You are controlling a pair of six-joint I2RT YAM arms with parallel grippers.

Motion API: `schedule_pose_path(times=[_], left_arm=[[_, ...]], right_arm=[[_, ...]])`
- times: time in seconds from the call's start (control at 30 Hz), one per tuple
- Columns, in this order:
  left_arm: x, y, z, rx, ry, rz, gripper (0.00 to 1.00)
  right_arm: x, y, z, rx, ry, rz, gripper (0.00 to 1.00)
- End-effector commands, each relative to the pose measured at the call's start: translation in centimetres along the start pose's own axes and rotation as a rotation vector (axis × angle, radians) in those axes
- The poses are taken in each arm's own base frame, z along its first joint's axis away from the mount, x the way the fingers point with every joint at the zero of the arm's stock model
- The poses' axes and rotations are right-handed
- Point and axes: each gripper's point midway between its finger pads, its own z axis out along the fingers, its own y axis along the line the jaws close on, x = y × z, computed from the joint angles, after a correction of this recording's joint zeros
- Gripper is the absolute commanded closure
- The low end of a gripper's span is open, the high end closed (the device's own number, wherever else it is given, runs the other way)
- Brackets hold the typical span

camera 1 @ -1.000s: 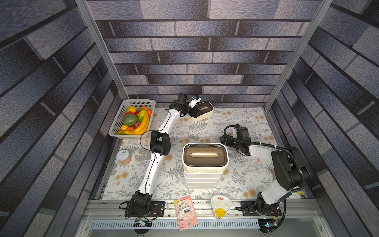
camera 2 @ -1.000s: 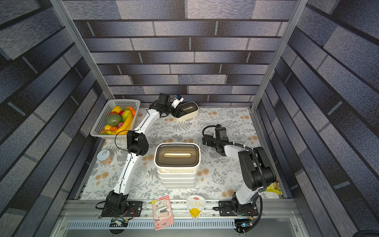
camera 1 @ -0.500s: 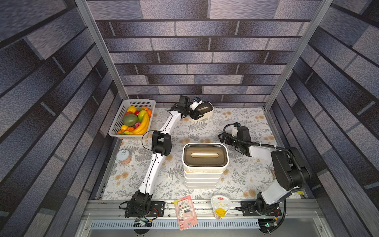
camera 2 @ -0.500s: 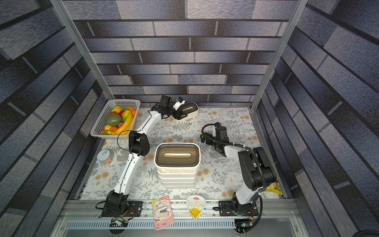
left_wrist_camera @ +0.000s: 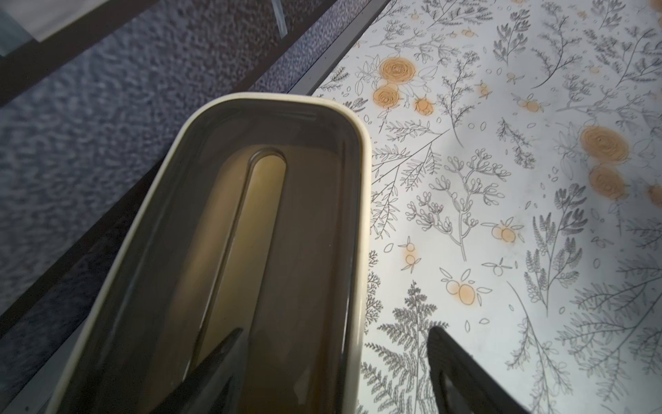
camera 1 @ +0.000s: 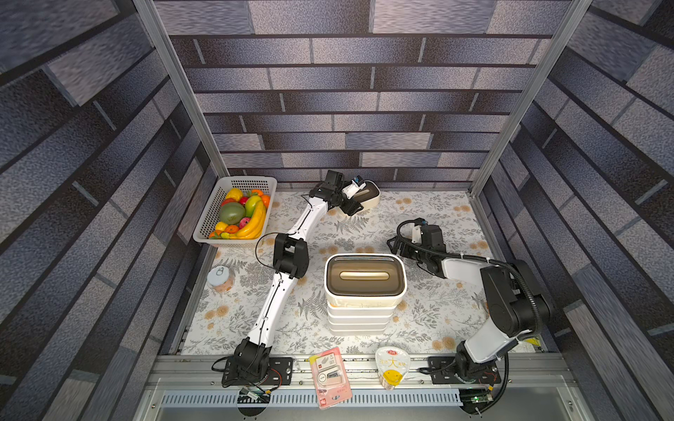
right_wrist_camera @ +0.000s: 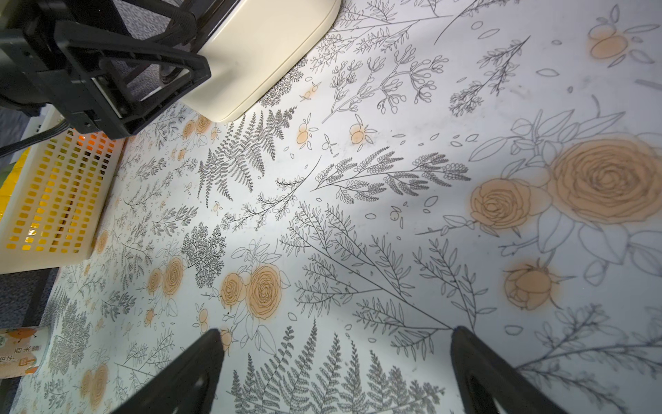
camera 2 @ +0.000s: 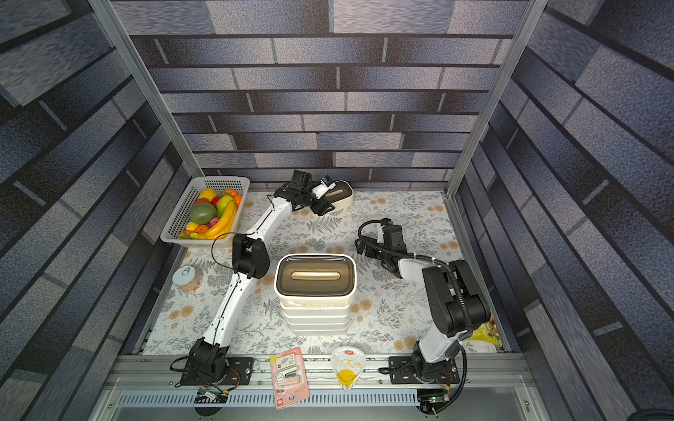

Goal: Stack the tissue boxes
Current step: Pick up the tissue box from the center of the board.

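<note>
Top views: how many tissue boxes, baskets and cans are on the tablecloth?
Tissue boxes: 6 (stack of 5, back box)
Baskets: 1
Cans: 1
Total: 8

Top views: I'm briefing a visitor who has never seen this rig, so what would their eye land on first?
The tall stack of cream tissue boxes mid-table, topped by a dark brown lid, draws the eye first. Next comes the white basket of bright fruit in the far left corner. Then the lone tissue box by the back wall, with the left gripper open astride its rim.
</note>
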Motion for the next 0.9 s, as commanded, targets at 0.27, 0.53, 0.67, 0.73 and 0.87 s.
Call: schedule_pose_path(times=[0.27, 0.53, 0.67, 0.73, 0.87], left_arm=[[4.7, -2.5, -1.1, 0.101, 0.19, -0.069, 0.24], [6.0, -1.5, -3.1, 0.043, 0.282, -0.125, 0.29], [7.0, -1.4, -4.6, 0.069, 0.315, -0.15, 0.31], [7.3, -1.5, -5.3, 0.077, 0.33, -0.149, 0.32], [7.5, -2.3, -6.2, 0.118, 0.347, -0.146, 0.33]], right_arm=[[0.5, 0.6, 0.8, -0.03, 0.041, 0.003, 0.0], [0.5, 0.7, 0.8, -0.033, 0.041, 0.006, 0.0], [0.4, 0.7, 0.6, -0.027, 0.038, -0.002, 0.0], [0.4, 0.6, 0.5, -0.026, 0.038, -0.003, 0.0], [0.4, 0.8, 0.6, -0.033, 0.042, 0.0, 0.0]])
